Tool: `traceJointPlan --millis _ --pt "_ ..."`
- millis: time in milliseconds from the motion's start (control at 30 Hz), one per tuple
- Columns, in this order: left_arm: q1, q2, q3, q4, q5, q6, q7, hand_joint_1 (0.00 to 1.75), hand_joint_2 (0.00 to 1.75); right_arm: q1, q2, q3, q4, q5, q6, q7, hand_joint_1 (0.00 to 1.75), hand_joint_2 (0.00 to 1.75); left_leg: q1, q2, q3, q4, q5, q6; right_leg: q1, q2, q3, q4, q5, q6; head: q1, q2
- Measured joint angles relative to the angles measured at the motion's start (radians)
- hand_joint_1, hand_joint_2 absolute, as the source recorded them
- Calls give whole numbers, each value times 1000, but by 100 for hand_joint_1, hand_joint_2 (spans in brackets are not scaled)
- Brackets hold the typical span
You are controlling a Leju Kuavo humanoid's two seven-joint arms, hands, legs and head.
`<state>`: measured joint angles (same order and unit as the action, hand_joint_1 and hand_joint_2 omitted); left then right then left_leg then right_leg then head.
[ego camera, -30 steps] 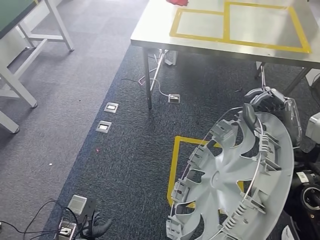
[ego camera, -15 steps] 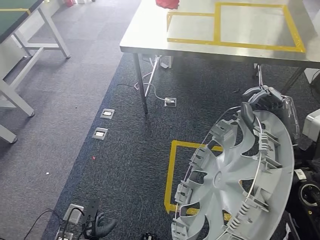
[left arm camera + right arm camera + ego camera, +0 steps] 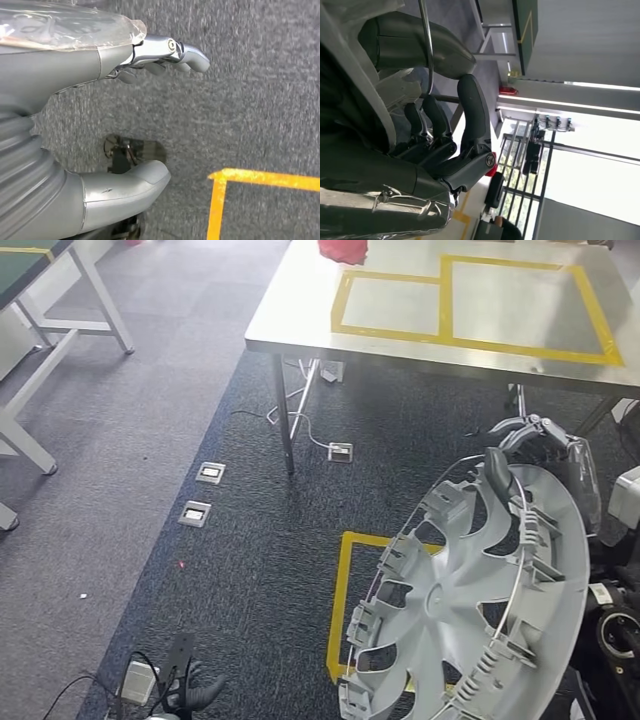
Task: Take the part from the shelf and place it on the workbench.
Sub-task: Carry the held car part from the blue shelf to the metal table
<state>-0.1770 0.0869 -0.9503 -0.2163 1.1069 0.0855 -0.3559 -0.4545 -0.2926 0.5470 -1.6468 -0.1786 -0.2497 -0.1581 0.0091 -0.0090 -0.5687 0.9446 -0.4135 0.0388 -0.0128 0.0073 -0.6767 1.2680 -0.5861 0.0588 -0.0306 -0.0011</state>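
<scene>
Grey plastic wheel cover held tilted above dark carpet, inner side with clips and wire ring facing head camera; right hand grips its upper rim, thumb hooked over edge; right wrist view shows dark fingers curled round rim; left hand hangs over carpet, thumb and fingers well apart, holding nothing; steel workbench ahead, marked with yellow tape rectangles; red object at far edge; yellow tape square on floor beneath cover; floor sockets near.
</scene>
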Motion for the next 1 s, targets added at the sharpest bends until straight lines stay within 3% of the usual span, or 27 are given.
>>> traceJointPlan --millis 33,100,133,167,233,333,400,467,500,533,600,667,700,833,867,933,1000 --pt "0 0 0 0 0 0 0 0 175 0 0 0 0 0 1 0 175 175 0 -1 11 1 -8 -1 -1 0 -3 -21 34 0 1 0" --pt "1 -1 0 0 0 0 0 0 175 0 0 0 0 0 2 1 175 175 1 -4 35 3 -28 -7 -2 -1 38 -156 136 -4 4 0" --pt "0 -1 0 0 0 0 0 0 175 -1 0 0 0 0 2 1 175 175 -1 -5 44 6 -37 -11 0 -1 64 -220 173 -7 6 0" --pt "-1 -1 0 0 0 0 0 0 175 -2 0 0 1 0 3 1 175 175 -2 -5 46 9 -43 -16 1 -1 83 -267 187 -12 7 0" --pt "-4 0 0 0 0 0 1 0 175 -3 0 2 2 0 5 2 175 175 -5 -4 42 12 -48 -23 5 0 96 -292 178 -22 6 0" --pt "-7 2 0 0 -1 -1 0 0 175 -5 -1 1 2 0 6 0 175 175 -4 -2 30 39 -66 -37 -1 1 110 -308 170 -37 0 0" --pt "-9 2 0 0 -2 -3 0 0 175 -8 -1 1 3 0 6 -4 175 175 -2 0 -27 147 -107 -47 -3 -1 122 -314 164 -45 -4 0" --pt "-9 2 0 0 -3 -5 0 0 175 -7 -1 2 5 0 6 -6 175 175 1 1 -118 283 -141 -53 -3 -2 131 -315 154 -50 -8 0" --pt "-8 2 0 0 -3 -6 0 0 175 -5 -1 2 6 0 6 -6 175 175 1 1 -149 315 -135 -54 -3 -1 138 -315 148 -51 -9 0" --pt "-7 2 0 0 -3 -6 0 0 175 -4 -1 2 7 0 6 -7 175 175 2 1 -159 305 -106 -53 -3 0 146 -315 141 -50 -11 0" --pt "-5 4 0 0 -3 -6 1 0 175 -4 -1 2 8 0 6 -7 175 175 1 2 -123 176 -7 -47 -3 3 168 -315 125 -46 -14 0" --pt "-6 6 0 0 -3 -6 1 0 175 -5 -1 2 8 0 6 -8 175 175 -3 1 -74 52 50 -39 0 4 181 -315 109 -37 -15 0" --pt "-6 6 0 0 -3 -6 1 0 175 -5 -1 2 8 0 6 -8 175 175 -5 1 -62 25 52 -36 2 4 184 -317 104 -32 -15 0" --pt "-5 5 0 0 -3 -6 1 0 175 -7 -1 1 7 0 6 -3 175 175 -3 -1 -44 9 30 -18 2 3 185 -302 80 -12 -12 0" --pt "-5 5 0 0 -3 -6 1 0 175 -8 -1 1 7 -1 6 -2 175 175 0 -1 -35 5 26 -11 1 2 168 -262 60 -8 -10 0" --pt "-5 5 0 0 -3 -6 1 0 175 -9 -2 1 7 -3 6 -1 175 175 0 0 -20 2 16 -2 0 0 94 -122 8 -3 -5 0" --pt "-4 5 0 0 -1 -6 1 0 175 -6 -2 2 8 -6 6 2 175 175 -1 -1 -6 3 3 0 0 0 18 -9 -9 1 -2 0"
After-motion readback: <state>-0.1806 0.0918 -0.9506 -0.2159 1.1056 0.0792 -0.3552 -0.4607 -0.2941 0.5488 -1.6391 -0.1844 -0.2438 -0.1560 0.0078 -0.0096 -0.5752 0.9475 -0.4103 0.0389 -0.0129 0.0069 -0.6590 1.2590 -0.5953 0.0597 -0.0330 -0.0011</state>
